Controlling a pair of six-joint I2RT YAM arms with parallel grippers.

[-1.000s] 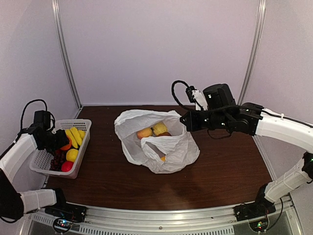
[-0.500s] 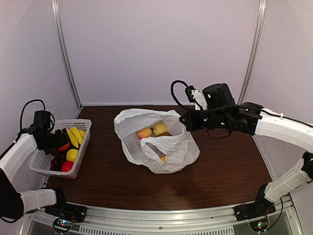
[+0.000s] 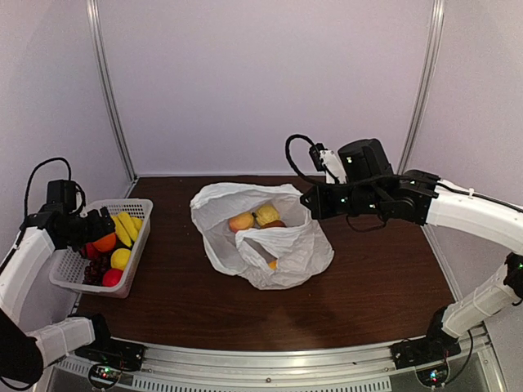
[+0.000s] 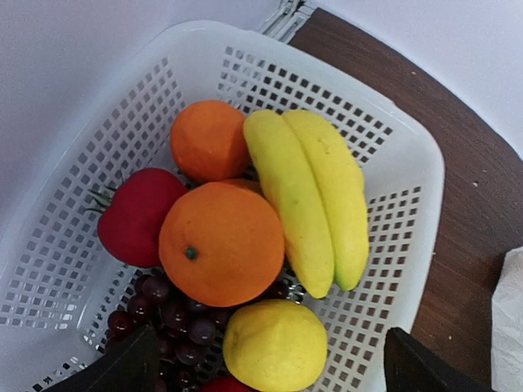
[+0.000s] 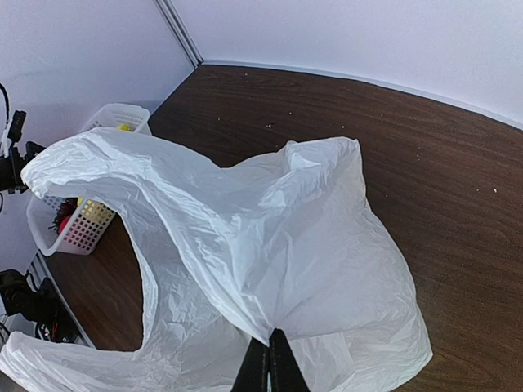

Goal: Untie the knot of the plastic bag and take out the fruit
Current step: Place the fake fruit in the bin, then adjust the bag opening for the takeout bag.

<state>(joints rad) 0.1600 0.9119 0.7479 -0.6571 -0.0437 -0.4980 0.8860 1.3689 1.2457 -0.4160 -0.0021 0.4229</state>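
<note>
The thin, translucent white plastic bag (image 3: 282,249) lies open-mouthed at the centre of the top view, on the dark brown wooden table (image 3: 368,286). A peach-coloured fruit (image 3: 241,221) and a yellow fruit (image 3: 266,215) show inside it. Just right of centre, the right gripper (image 3: 309,202) is closed tight, pinching the bag's rim. At the left edge, the left gripper (image 3: 98,227) hangs spread wide and empty over the white slatted plastic basket (image 3: 135,204), which holds yellow bananas (image 4: 315,196).

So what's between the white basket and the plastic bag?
Nothing: only bare brown table separates basket and plastic bag, per the top view.
</note>
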